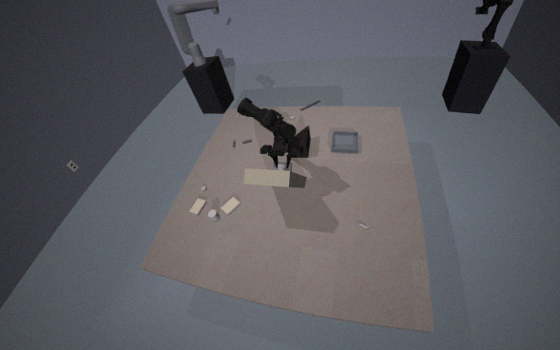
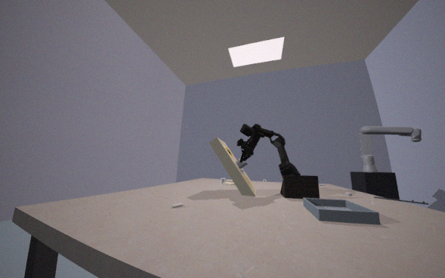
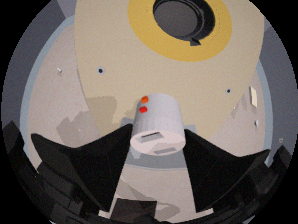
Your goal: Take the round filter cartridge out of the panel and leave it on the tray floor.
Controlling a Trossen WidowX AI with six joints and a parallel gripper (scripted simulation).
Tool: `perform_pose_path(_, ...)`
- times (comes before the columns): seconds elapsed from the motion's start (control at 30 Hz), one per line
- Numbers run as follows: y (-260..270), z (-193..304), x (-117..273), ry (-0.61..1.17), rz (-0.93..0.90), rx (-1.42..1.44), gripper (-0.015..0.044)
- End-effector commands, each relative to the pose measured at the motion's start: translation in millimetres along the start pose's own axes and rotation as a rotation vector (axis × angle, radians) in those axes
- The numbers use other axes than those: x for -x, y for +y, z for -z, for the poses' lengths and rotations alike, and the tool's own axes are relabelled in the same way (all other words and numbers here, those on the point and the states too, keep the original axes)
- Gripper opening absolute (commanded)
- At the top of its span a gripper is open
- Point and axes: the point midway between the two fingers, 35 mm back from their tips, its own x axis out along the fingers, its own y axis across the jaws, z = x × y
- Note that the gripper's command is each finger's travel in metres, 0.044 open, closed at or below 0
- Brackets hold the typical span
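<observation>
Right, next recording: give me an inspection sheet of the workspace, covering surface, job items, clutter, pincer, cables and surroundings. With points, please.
Surface: speckled tabletop (image 1: 330,281) (image 2: 239,234), shadows across it.
Cartridge (image 1: 280,166) (image 3: 159,117): outside the round opening, its slotted face visible.
Panel (image 1: 266,177) (image 2: 232,166) (image 3: 110,50): leaning, round opening unfilled.
Tray (image 1: 345,151) (image 2: 349,216): on tabletop, no cartridge inside.
Clutter: two cream blocks (image 1: 230,205) (image 3: 253,96), white stick (image 1: 363,225) (image 2: 177,205), dark rod (image 1: 310,105) (image 2: 400,200).
Pincer (image 1: 281,165) (image 2: 242,161) (image 3: 157,131): shut on cartridge.
Cables: nothing seen.
Surroundings: grey arm (image 1: 182,29) (image 2: 387,131) and black arm (image 1: 492,24) on dark pedestals (image 1: 208,86) (image 2: 375,185).

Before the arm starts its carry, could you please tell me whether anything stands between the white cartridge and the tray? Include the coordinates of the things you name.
The robot's own dark base (image 1: 303,143) (image 2: 301,186) stands near the direct line from the cartridge (image 1: 281,166) (image 3: 159,122) to the tray (image 1: 344,151) (image 2: 349,216); nothing else visible does.
</observation>
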Motion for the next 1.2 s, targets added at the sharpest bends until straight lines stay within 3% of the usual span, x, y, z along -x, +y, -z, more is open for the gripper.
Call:
perform_pose_path(0.0,0,-11,5,-0.007,-0.005,-0.011,0.0000)
perform_pose_path(0.2,0,-21,13,-0.008,-0.005,-0.008,0.0000)
perform_pose_path(0.77,1,-23,100,-0.039,-0.030,0.022,0.0000)
perform_pose_path(1.17,53,-26,94,-0.019,-0.020,0.003,0.0000)
